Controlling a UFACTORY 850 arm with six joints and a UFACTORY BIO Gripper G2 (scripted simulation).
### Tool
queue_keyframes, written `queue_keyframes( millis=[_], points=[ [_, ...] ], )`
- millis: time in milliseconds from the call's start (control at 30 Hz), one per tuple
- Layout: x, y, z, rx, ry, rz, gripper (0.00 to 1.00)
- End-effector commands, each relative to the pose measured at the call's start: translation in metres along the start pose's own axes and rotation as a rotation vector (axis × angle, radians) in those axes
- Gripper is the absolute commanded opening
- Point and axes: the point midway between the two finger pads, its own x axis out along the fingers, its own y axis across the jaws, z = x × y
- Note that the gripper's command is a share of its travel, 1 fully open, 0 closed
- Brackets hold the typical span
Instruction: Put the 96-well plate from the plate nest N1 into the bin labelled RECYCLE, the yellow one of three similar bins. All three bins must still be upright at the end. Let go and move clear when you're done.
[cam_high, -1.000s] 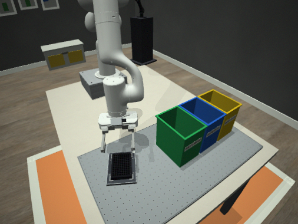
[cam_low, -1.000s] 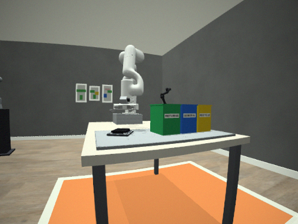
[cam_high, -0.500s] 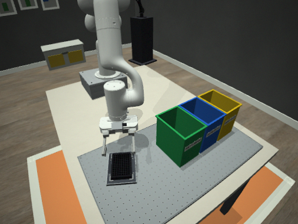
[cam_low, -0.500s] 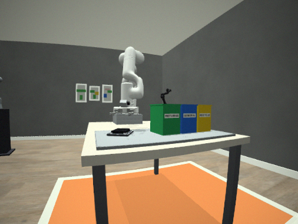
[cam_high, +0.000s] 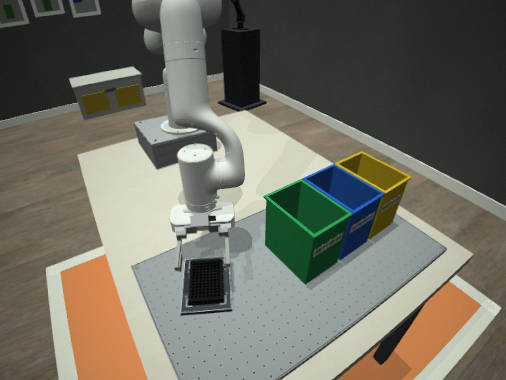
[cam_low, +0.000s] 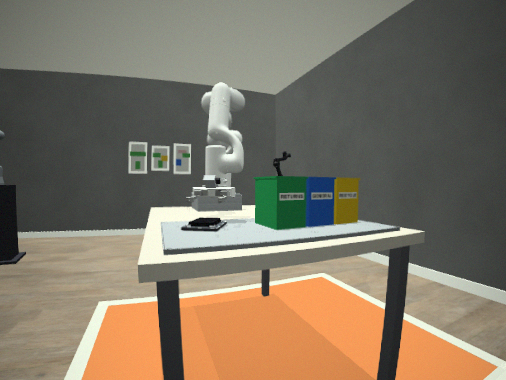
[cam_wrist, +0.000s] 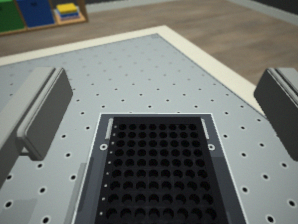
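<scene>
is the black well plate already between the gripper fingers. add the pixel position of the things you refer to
No, the black well plate (cam_high: 206, 281) (cam_low: 204, 221) (cam_wrist: 157, 172) sits in its nest (cam_high: 227, 300) (cam_low: 189, 228) (cam_wrist: 227, 187), below the gripper's (cam_high: 203, 266) (cam_low: 206, 199) (cam_wrist: 163, 112) open fingers.

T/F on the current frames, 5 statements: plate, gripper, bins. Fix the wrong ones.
1. The black 96-well plate sits in its nest. True.
2. The gripper is shut on the plate. False: its fingers stand open, above the plate, holding nothing.
3. The blue bin stands between the green bin and the yellow bin. True.
4. The yellow bin lies on its side. False: it stands upright.
5. The green bin is labelled RETURNS. True.
</scene>
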Motion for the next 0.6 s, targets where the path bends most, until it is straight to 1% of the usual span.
queue_keyframes(
  millis=[0, 567],
  points=[
    [0.001, 0.000, -0.006, 0.000, -0.002, 0.000, 0.37],
    [0.001, 0.000, -0.031, 0.000, -0.002, 0.000, 0.37]
  ],
)
